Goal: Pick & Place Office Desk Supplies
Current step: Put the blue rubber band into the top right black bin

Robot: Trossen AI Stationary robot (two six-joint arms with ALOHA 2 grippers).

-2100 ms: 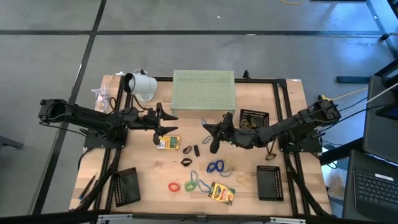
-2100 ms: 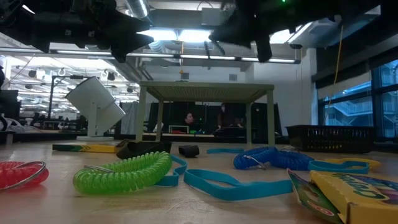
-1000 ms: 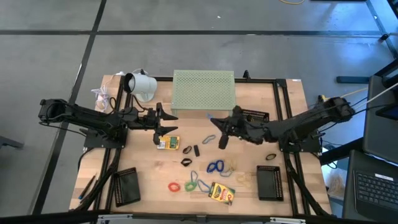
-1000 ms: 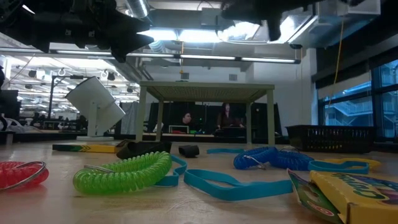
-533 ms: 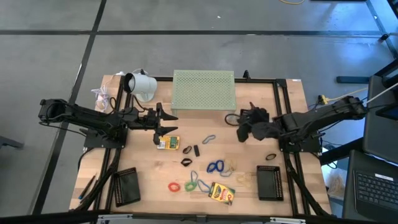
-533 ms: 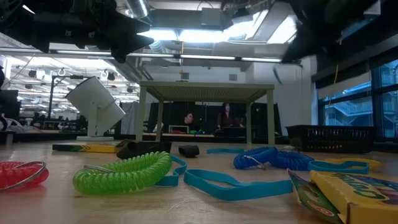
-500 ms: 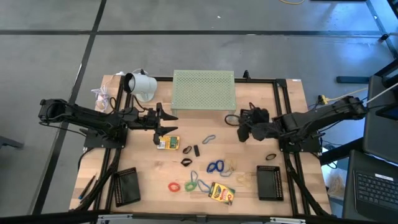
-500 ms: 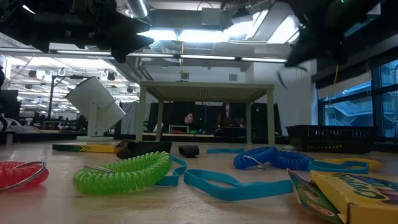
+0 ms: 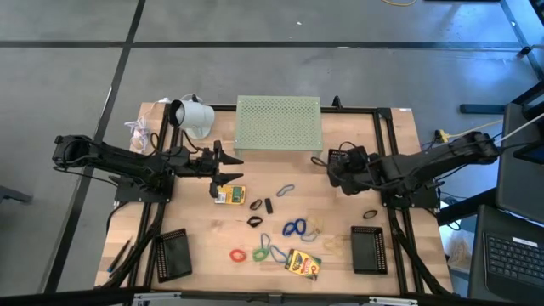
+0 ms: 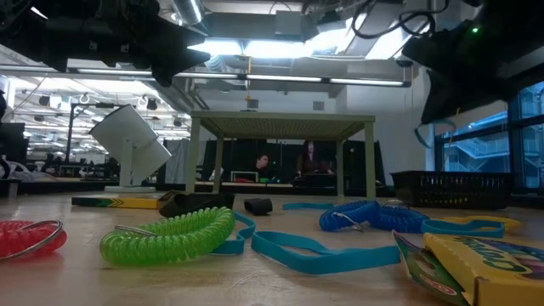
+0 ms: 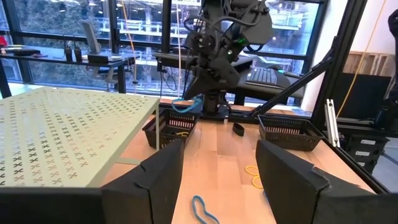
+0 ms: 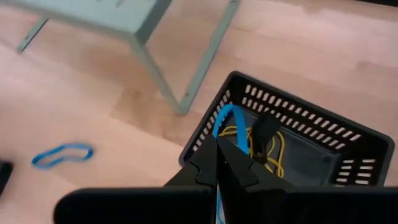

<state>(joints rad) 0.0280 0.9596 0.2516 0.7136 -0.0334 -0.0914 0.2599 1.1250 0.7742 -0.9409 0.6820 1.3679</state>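
One thin blue rubber-band loop [image 12: 226, 124] hangs pinched in the right gripper [image 12: 222, 163], whose fingers are pressed together on it; the band's upper arc curves over the rim of the black mesh basket [image 12: 348, 140] beside the pale green stand [image 9: 278, 124]. Yellow bands [image 12: 275, 147] lie inside that basket. Another blue loop [image 12: 62, 154] lies flat on the wooden table [image 12: 93, 81]. Farther off, the left gripper [image 9: 231, 167], fingers spread and empty, hovers above a yellow-and-green crayon box [image 9: 229, 195].
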